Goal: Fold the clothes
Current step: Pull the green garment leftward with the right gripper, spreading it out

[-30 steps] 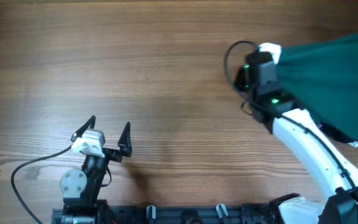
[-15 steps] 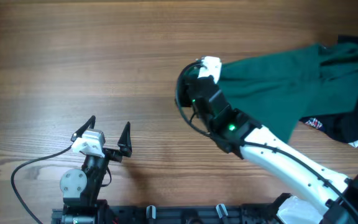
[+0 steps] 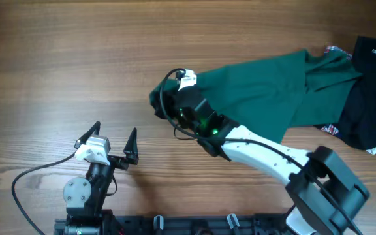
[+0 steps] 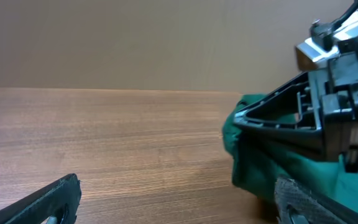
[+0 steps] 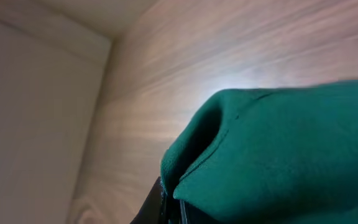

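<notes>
Gripping the teal garment [image 3: 260, 88] by one edge are the right fingers [image 4: 278, 112]; left fingers [image 3: 132, 142] gape, apart.

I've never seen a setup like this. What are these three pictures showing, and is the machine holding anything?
A robot's left arm and right arm stand at a wooden table. One picture looks down from above; the other two come from a camera on each wrist. Each arm ends in a two-finger tool. The left tool stands open and empty. The right tool is shut on an edge of a large dark teal-green fabric garment that stretches to the right. There lie a black garment and a bit of red-white-blue plaid cloth.
</notes>
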Robot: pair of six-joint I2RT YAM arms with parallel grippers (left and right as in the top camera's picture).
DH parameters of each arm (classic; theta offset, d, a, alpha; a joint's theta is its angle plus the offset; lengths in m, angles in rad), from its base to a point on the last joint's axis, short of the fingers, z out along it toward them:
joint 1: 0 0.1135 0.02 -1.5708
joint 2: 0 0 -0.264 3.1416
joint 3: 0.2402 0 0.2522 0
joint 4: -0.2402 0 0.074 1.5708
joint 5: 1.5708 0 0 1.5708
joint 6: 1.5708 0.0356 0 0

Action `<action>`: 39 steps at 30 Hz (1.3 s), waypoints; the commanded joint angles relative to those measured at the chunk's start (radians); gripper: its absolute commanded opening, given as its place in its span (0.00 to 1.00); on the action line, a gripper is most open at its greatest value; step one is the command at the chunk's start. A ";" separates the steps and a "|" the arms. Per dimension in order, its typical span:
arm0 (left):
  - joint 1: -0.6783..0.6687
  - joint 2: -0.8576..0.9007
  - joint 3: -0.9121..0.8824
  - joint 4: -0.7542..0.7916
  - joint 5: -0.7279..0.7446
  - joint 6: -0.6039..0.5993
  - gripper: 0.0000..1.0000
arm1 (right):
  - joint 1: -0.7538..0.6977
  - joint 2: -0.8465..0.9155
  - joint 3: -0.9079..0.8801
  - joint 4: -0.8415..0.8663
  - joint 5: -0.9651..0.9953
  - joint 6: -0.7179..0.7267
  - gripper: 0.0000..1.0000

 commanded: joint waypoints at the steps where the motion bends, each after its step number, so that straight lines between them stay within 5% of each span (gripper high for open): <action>1: -0.005 -0.007 -0.005 -0.005 -0.002 0.016 1.00 | 0.039 0.042 0.062 0.011 -0.079 0.020 0.04; 13: -0.005 -0.007 -0.005 -0.004 -0.002 0.016 1.00 | 0.089 0.057 0.125 0.024 -0.079 0.022 0.05; 19: -0.005 -0.007 -0.005 -0.005 -0.002 0.016 1.00 | 0.089 0.057 0.125 0.028 -0.079 -0.043 0.73; 25: -0.005 -0.007 -0.005 -0.004 -0.002 0.016 1.00 | 0.089 0.057 0.163 0.065 -0.148 -0.182 0.74; 32: -0.005 -0.007 -0.005 -0.005 -0.002 0.016 1.00 | 0.095 0.057 0.225 0.022 -0.203 -0.178 0.74; 39: -0.005 -0.007 -0.005 -0.004 -0.002 0.016 1.00 | 0.095 0.058 0.225 -0.002 -0.211 -0.161 0.94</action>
